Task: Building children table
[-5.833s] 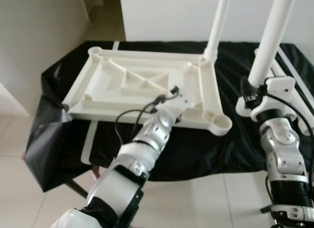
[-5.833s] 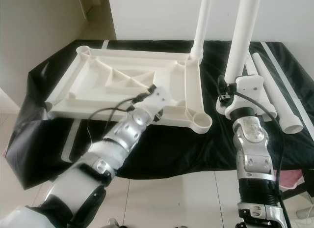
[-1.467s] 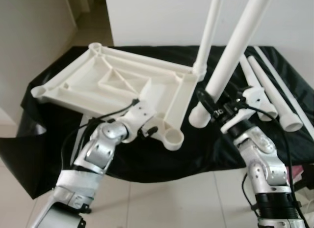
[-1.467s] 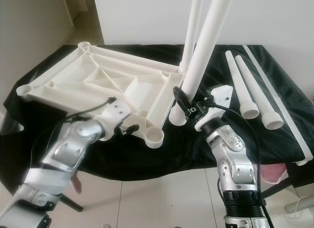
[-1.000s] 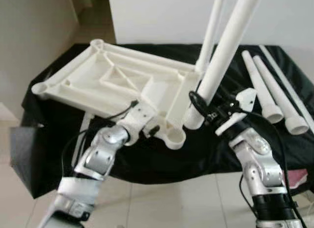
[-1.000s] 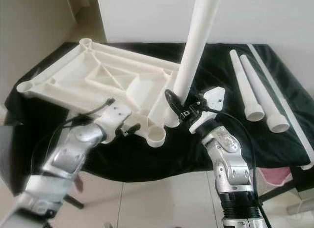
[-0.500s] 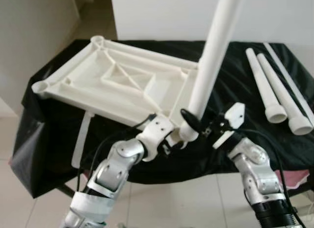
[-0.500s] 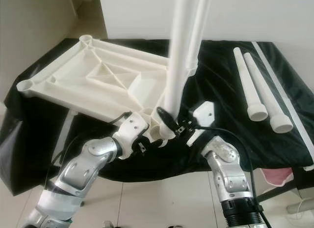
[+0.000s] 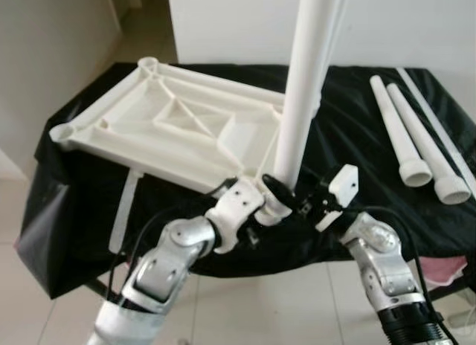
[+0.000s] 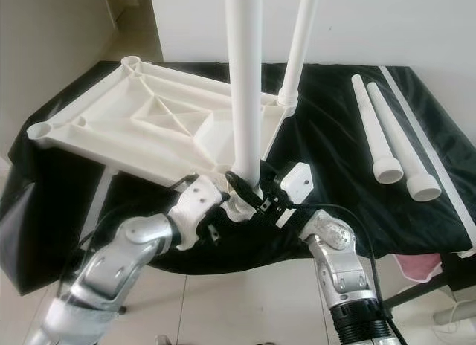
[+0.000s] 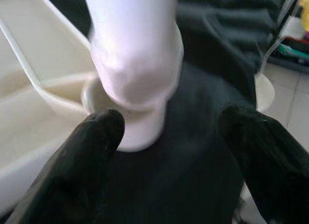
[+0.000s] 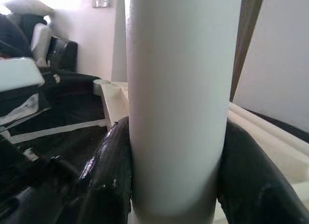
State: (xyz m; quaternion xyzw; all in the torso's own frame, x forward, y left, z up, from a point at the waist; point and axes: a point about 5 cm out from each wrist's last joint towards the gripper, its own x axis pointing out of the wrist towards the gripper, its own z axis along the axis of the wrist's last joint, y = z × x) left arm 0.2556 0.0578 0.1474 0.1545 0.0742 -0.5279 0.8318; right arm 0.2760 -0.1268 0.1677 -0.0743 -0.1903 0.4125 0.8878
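The white table top (image 9: 178, 129) lies upside down on a black-draped table (image 9: 357, 122). One white leg (image 10: 297, 47) stands in its far right corner. My right gripper (image 9: 281, 196) is shut on the lower end of a second leg (image 9: 301, 100), which stands nearly upright with its base at the near right corner socket (image 11: 94, 96). In the right wrist view both fingers (image 12: 111, 171) press on that leg (image 12: 176, 103). My left gripper (image 11: 169, 142) is open beside the same corner, one finger (image 11: 87, 156) on each side of the leg's base.
Two spare white legs (image 9: 398, 133) (image 9: 428, 148) lie side by side on the cloth at the right, with a strip of white tape (image 9: 439, 111) beyond them. A white wall stands behind the table. Tiled floor (image 9: 44, 315) lies in front.
The right gripper has swung the held leg from a tilt to nearly upright and brought its base over the near corner socket. The left gripper has moved to that corner.
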